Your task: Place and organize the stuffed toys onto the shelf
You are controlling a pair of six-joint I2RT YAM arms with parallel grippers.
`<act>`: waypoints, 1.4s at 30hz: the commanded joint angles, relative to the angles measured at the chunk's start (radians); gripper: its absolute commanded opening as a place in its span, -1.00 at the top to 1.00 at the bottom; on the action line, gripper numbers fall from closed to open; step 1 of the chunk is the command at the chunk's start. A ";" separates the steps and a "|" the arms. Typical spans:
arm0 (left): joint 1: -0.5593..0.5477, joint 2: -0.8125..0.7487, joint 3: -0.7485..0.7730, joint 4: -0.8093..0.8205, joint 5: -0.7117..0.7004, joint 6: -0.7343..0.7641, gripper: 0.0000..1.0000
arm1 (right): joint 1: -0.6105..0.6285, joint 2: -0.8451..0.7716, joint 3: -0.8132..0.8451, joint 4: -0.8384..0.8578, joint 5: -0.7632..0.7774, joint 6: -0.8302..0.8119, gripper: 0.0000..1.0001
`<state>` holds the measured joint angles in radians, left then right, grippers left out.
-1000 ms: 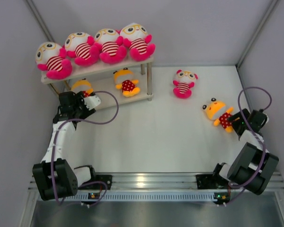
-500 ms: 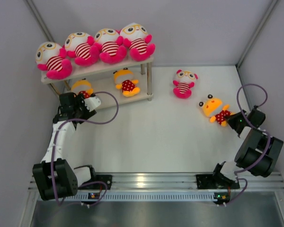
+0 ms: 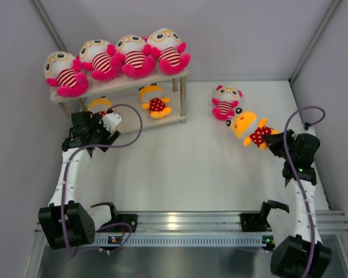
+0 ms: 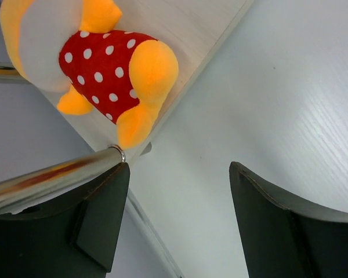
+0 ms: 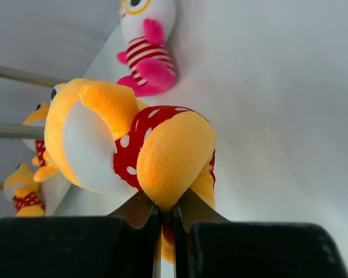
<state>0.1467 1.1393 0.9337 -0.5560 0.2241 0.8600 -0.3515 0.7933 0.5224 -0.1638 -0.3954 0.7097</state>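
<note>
Orange polka-dot plush is gripped by one leg in the closed right hand, over the counter, just beside a striped plush. The shelf lies to its left, and the plush's long axis is pointed that way. The left hand is seen open and empty at the lower tier.

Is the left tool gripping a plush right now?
No, the left tool is open and empty, with the orange polka-dot plush lying on the lower shelf board beyond it.
</note>
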 commanded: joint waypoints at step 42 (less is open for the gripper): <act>-0.009 -0.113 0.004 -0.260 -0.578 -0.454 -0.48 | 1.319 1.351 1.076 0.558 0.833 1.154 1.00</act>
<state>0.1410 1.0550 0.9363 -0.8169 -0.3321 0.4175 0.9463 2.0995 1.5116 0.4454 0.3679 1.7882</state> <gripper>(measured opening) 0.743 0.037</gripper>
